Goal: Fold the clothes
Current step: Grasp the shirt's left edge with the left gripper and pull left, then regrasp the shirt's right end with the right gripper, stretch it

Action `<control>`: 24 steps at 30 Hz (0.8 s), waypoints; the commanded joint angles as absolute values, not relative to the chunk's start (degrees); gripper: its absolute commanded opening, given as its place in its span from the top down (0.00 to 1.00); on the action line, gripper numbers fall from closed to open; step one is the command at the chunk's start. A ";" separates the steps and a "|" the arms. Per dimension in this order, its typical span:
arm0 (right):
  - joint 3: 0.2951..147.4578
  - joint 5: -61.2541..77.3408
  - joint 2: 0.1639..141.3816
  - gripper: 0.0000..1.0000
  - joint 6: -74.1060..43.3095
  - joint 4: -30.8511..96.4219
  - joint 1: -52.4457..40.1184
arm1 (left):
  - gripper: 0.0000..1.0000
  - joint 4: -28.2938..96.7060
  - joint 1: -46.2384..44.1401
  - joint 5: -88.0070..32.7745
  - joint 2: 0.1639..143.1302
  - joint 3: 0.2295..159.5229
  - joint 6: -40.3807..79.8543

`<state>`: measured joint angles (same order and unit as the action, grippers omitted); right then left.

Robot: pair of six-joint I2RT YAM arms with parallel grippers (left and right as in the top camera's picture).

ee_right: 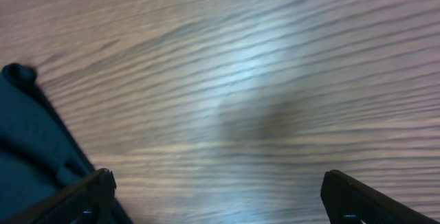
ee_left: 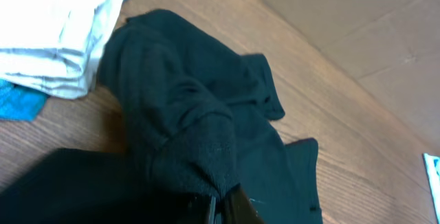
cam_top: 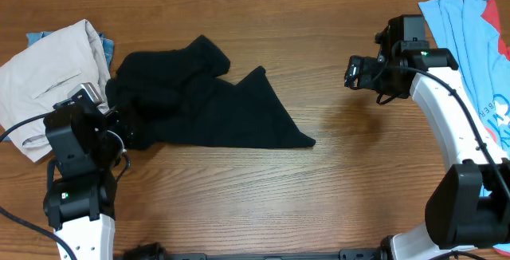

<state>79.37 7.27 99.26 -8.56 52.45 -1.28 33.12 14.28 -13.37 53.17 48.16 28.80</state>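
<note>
Step in hand: opening out the large plain black shirt of soft fabric (cam_top: 209, 104) so that it can be folded. No fold made yet, by my judgement.

- Black shirt lies crumpled at centre-left of the brown wooden table (cam_top: 335, 180). Bunched at its left, one flat pointed flap running out to the right.
- Left gripper (cam_top: 119, 127) is at the shirt's left edge. In the left wrist view its tips (ee_left: 221, 208) are pinched together on a raised wad of the black cloth.
- Right gripper (cam_top: 351, 72) is well apart from the shirt, jaws spread wide over bare wood. In the right wrist view only the shirt's right tip (ee_right: 27, 135) shows at the left.
- Folded beige trousers (cam_top: 48, 68) are stacked at far left, just beside the shirt. Light-blue tee (cam_top: 466, 37) is at the far right edge. Neither is being handled.

Next move likely calls for the right gripper to take the pointed flap, then both arms to draw the cloth flat. Risk: the left gripper's pinch may hold several layers.
</note>
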 commanded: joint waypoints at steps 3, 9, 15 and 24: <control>77.08 20.01 100.79 0.00 -4.40 55.57 -3.97 | 0.96 32.82 14.22 -14.85 53.47 49.34 27.59; 73.93 20.27 101.82 0.00 -4.08 58.83 -10.92 | 0.96 31.05 14.22 -14.83 53.49 49.34 27.62; 68.75 20.23 101.82 0.00 -4.32 58.65 -17.34 | 0.96 30.85 14.22 -14.85 53.49 49.34 27.59; 62.54 22.15 101.82 0.07 -4.71 51.00 -20.60 | 0.96 31.07 14.22 -14.85 53.49 49.34 27.38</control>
